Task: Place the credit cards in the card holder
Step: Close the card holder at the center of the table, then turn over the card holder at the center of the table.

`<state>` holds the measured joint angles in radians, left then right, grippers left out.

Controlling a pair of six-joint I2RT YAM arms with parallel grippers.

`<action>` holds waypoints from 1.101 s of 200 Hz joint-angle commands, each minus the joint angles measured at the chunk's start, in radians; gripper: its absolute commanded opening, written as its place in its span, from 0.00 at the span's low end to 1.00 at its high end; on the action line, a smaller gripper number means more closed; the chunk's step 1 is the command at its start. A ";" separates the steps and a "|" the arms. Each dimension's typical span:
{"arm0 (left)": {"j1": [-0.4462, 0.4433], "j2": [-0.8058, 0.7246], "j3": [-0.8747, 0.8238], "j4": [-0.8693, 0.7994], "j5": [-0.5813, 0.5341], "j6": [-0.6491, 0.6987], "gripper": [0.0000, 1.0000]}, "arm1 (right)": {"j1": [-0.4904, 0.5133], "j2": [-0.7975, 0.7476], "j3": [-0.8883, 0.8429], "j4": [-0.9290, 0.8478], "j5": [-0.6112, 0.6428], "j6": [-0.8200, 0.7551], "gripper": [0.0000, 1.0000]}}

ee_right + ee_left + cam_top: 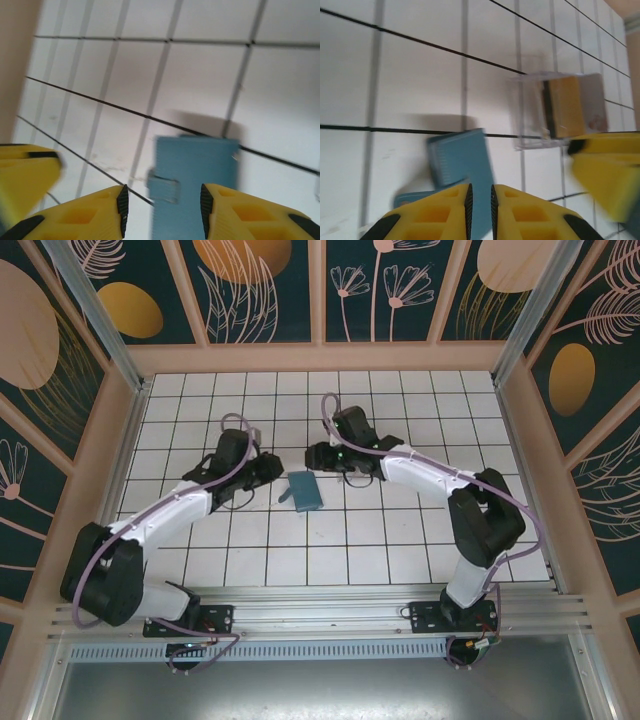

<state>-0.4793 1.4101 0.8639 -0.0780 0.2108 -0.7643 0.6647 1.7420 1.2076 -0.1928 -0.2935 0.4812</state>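
Left claw (480, 195) hovers above the card holder (462, 160); right claw (162, 200) gapes above it.

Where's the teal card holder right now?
In the top view the card holder is on the tiled table near its middle, between the left gripper and the right gripper.

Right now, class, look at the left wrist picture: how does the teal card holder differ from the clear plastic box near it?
Colour: the card holder is opaque teal, while the clear box is see-through, with something yellow showing inside.
Build: the card holder is thin, made of flat panels; the clear box is deeper, with upright walls.
Place: the card holder lies nearer this camera; the clear box sits farther off, to its right.
Shared: both are rectangular.
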 commanded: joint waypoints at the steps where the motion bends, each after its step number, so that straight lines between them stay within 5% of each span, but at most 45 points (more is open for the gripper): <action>1: -0.059 0.077 0.090 0.024 0.041 0.006 0.20 | 0.009 0.009 -0.056 0.024 0.017 0.019 0.44; 64: -0.086 0.218 0.077 -0.065 -0.050 0.012 0.14 | 0.009 0.067 -0.109 0.073 -0.010 0.038 0.47; 146: -0.086 0.360 0.001 0.015 -0.086 0.012 0.12 | 0.009 0.160 -0.119 0.117 -0.061 0.055 0.48; 220: -0.087 0.357 -0.070 0.074 -0.081 -0.014 0.10 | 0.023 0.215 -0.156 0.309 -0.264 0.166 0.48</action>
<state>-0.5655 1.7344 0.8406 0.0254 0.1482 -0.7643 0.6716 1.9278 1.0702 0.0196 -0.4500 0.5850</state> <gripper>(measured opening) 0.106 0.485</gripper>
